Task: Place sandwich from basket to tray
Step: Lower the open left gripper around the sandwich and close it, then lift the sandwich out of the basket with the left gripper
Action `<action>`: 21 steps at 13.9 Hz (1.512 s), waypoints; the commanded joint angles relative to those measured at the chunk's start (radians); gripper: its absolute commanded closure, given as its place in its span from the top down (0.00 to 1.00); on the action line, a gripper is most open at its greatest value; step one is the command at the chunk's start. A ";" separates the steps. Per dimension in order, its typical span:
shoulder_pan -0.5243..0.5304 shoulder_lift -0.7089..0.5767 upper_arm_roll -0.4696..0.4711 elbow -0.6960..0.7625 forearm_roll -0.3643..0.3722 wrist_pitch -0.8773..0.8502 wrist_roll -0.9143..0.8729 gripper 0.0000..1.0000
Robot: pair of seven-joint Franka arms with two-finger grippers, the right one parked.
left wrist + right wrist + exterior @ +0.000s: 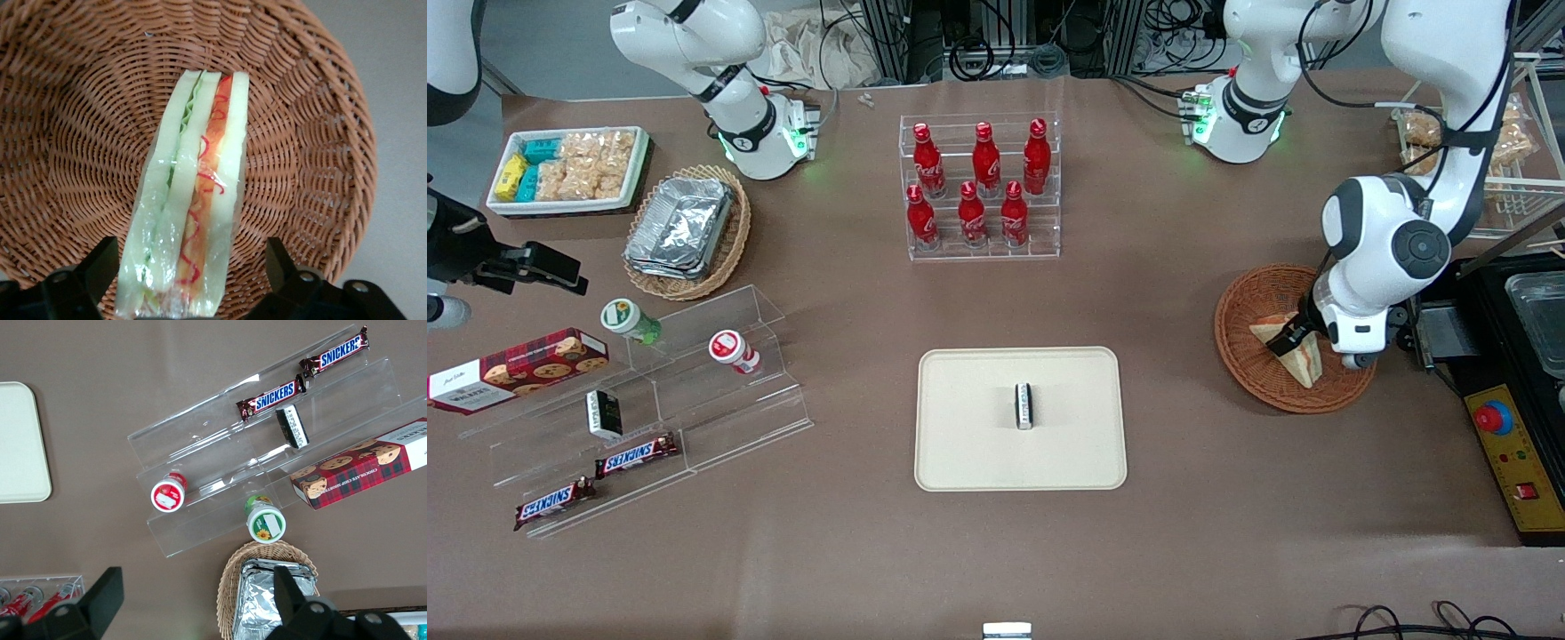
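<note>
Left wrist view: sandwich [193,200] stands on edge in the basket [80,133], its long axis running straight away from the claw [190,293], layers between the two fingers [100,267], which stand spread on either flank with a gap to the wrap each side, so the claw is open, not yet gripping. Front view puts the claw [1294,338] low inside the basket [1245,364] over the sandwich [1294,351], at the working arm's end of the table [1192,551]. Tray [960,444] sits well apart toward the table's middle, with a small upright pack [1024,406] at its centre. Path between looks bare; the basket rim is the only thing to clear, judging from here.
</note>
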 commanded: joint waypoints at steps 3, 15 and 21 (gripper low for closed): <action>0.003 0.011 0.002 -0.026 0.088 0.072 -0.040 0.00; -0.002 -0.232 -0.068 0.153 0.107 -0.378 0.099 0.00; -0.002 -0.163 -0.128 0.683 0.029 -0.836 0.381 0.00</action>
